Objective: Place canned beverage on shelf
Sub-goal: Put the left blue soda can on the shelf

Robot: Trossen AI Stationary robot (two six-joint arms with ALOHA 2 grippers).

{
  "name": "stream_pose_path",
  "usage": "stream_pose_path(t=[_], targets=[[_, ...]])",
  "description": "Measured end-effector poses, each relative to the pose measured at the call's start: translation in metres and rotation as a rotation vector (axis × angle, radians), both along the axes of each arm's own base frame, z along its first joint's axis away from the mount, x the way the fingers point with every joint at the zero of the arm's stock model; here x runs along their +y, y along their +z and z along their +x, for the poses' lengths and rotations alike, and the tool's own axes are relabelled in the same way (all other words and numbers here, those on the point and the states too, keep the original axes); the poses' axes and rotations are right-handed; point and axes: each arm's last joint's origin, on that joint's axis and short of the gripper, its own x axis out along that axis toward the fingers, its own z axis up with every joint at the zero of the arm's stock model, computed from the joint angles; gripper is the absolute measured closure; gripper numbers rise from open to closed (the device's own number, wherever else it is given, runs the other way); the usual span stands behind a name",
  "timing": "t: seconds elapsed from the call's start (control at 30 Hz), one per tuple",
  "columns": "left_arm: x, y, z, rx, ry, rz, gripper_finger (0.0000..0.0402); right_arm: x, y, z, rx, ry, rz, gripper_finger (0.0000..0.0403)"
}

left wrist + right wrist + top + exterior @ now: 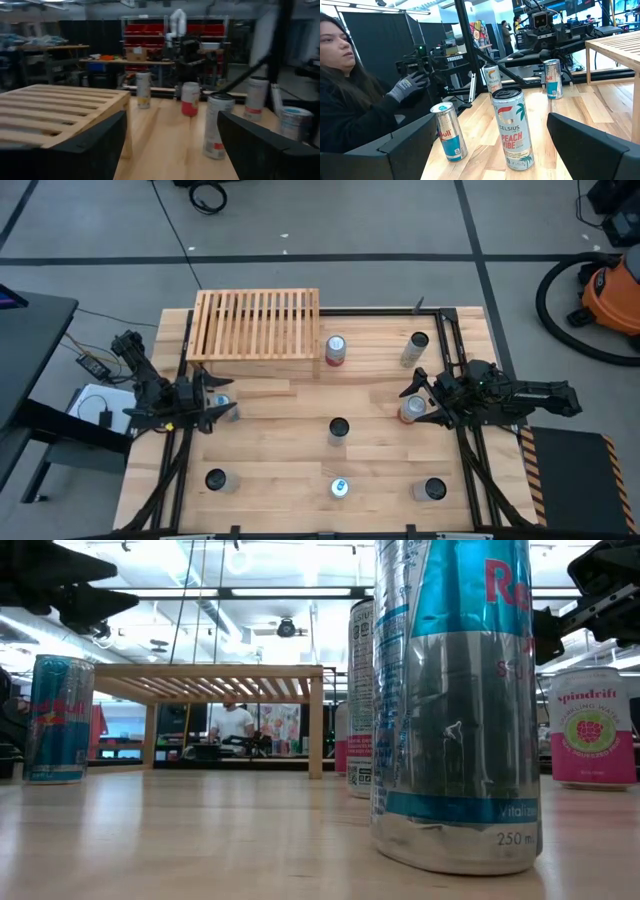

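The light-wood slatted shelf stands on its legs at the table's far left, with no can on its top. Several beverage cans stand upright on the table. One is red and white, just right of the shelf. A white Celsius can is near the middle. A light-blue one is at the near edge. My left gripper hangs open and level at the left side, with a can showing by its fingertips. My right gripper hangs open and level at the right side, next to a silver-topped can. Neither wrist view shows anything between the fingers.
More cans stand at the far right, near left and near right. A black frame runs along the table's sides. A person with a gloved hand is beyond the table's near side.
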Motion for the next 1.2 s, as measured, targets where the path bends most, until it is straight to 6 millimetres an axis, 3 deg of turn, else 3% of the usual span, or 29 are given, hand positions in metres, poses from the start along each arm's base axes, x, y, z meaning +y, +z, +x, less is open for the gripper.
stream_pose_path(t=[0.2,0.53,0.7,0.87,1.2], targets=[[0.0,0.006,-0.003,0.006,-0.024,-0.067,0.0085,0.0,0.0,0.0,0.001,0.0,0.0,0.0013],[0.007,0.043,-0.017,0.052,-0.253,-0.14,0.0086,0.0,0.0,0.0,0.001,0.001,0.0,0.0013],[0.007,0.067,-0.018,0.057,-0.329,-0.047,0.0086,0.0,0.0,0.0,0.001,0.0,0.0,0.0013],[0.004,0.096,-0.023,0.045,-0.602,0.005,0.0086,0.0,0.0,0.0,0.001,0.0,0.0,0.0013],[0.015,0.129,-0.029,0.34,-0.513,0.063,0.0086,0.0,0.0,0.0,0.001,0.001,0.0,0.0013]])
